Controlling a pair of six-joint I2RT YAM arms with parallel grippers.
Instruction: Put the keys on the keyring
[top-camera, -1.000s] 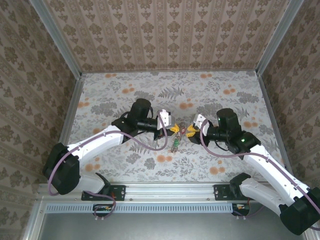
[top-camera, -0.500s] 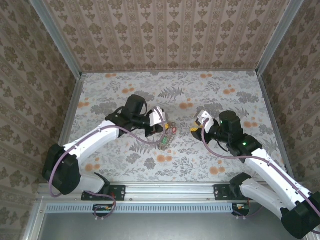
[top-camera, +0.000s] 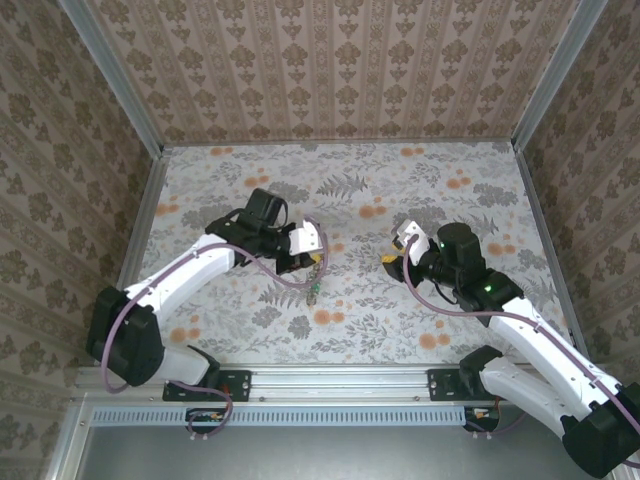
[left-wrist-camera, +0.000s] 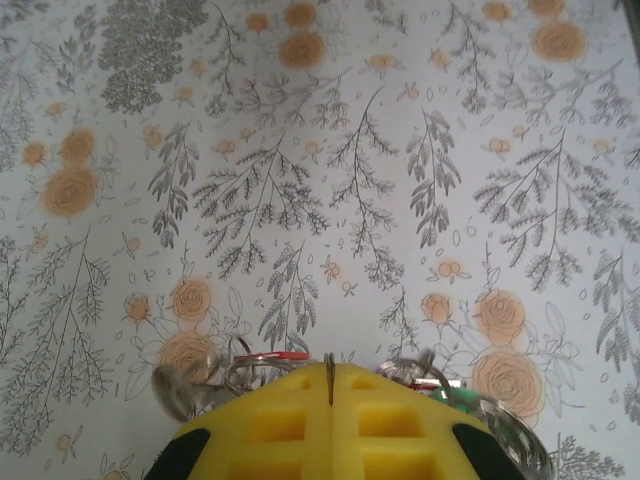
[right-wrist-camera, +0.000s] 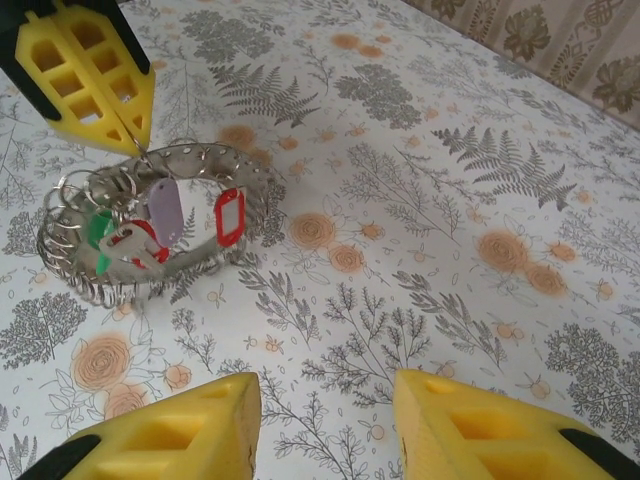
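Note:
My left gripper (top-camera: 312, 256) is shut on the top edge of the keyring (top-camera: 314, 284), left of the table's middle. In the right wrist view the keyring (right-wrist-camera: 250, 185) is a large toothed metal ring hanging from the left gripper's yellow fingertips (right-wrist-camera: 128, 120). The keys hang on it, with a red tag (right-wrist-camera: 229, 215), a green head (right-wrist-camera: 98, 228) and a lilac tag (right-wrist-camera: 165, 208). In the left wrist view the left gripper (left-wrist-camera: 330, 368) pinches a thin metal edge, with ring loops (left-wrist-camera: 190, 375) either side. My right gripper (top-camera: 390, 256) is open and holds nothing. It stands off to the ring's right, its pads (right-wrist-camera: 230, 410) wide apart.
The table (top-camera: 430, 190) has a flowered cloth and is walled on three sides by patterned panels (top-camera: 330, 70). A metal rail (top-camera: 340, 380) runs along the near edge between the arm bases.
The two grippers met at the ring a second ago. The right gripper has let go, opened and drawn back right. The left arm has carried the ring left and lower.

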